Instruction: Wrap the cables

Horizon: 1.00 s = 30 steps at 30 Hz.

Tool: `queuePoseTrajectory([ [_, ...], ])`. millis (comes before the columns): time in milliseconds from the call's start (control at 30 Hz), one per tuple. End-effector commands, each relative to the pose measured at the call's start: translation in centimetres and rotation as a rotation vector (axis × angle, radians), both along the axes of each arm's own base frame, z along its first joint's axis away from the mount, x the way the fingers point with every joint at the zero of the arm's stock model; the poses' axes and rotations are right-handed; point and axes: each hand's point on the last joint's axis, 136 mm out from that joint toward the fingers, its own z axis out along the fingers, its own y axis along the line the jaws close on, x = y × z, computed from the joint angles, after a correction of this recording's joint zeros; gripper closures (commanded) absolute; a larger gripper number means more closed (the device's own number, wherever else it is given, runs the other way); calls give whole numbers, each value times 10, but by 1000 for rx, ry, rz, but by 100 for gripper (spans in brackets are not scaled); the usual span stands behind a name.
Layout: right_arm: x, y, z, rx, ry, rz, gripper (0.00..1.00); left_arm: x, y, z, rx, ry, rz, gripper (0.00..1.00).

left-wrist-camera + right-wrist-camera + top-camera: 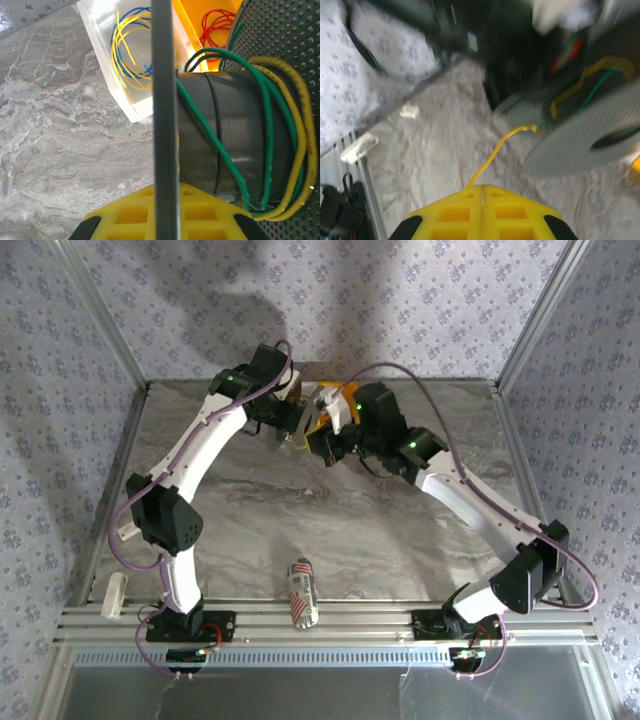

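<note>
Arms, two: your left arm (205, 445) bows out from its base and reaches in to the far middle of the table (400, 530). Your right arm (470, 500) slants in from the other side, and the two wrists sit close together there. Grippers, two: the left gripper (165, 205) is clamped on the thin flange of the black spool (165, 75), which stands edge-on between its yellow pads. The right gripper (482, 190) has its pads pressed together, pinching the yellow cable (495, 155), which rises from the seam toward the spool; that view is blurred. Spool, one, its core carrying green wire (225, 155) and yellow turns (295, 115). Trays, two, just beyond it: a clear tray (135, 112) holding one loose yellow-and-blue coil (122, 55), and an orange tray (187, 15) holding one coiled red cable (217, 22). Striped can (302, 592), one, lying at the near edge.
</note>
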Motion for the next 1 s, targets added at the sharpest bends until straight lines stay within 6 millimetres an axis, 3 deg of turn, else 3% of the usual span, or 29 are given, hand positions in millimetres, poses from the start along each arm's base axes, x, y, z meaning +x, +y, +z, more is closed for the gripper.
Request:
queuePoseTrajectory([
  [0, 23, -26, 81, 79, -232, -65, 100, -8, -2, 7, 27, -33, -38, 100],
  [200, 88, -74, 97, 75, -267, -170, 100, -42, -3, -5, 101, -28, -190, 100],
  [300, 122, -102, 87, 73, -225, -208, 100, -69, -9, -5, 95, -55, -349, 100],
  [400, 150, -133, 63, 63, -163, -255, 100, -105, -15, 3, 33, -78, -532, 100],
  [500, 171, -160, 32, 61, -94, -298, 100, -144, -21, 25, -88, -111, -685, 100],
  [667, 191, -191, -21, 124, 5, -363, 100, -190, -29, 93, -429, -137, -837, 100],
  [800, 188, -186, -48, 214, 54, -363, 100, -207, -39, 137, -598, -193, -940, 100],
  [967, 172, -170, -65, 351, 104, -351, 100, -205, -45, 184, -782, -300, -1009, 100],
])
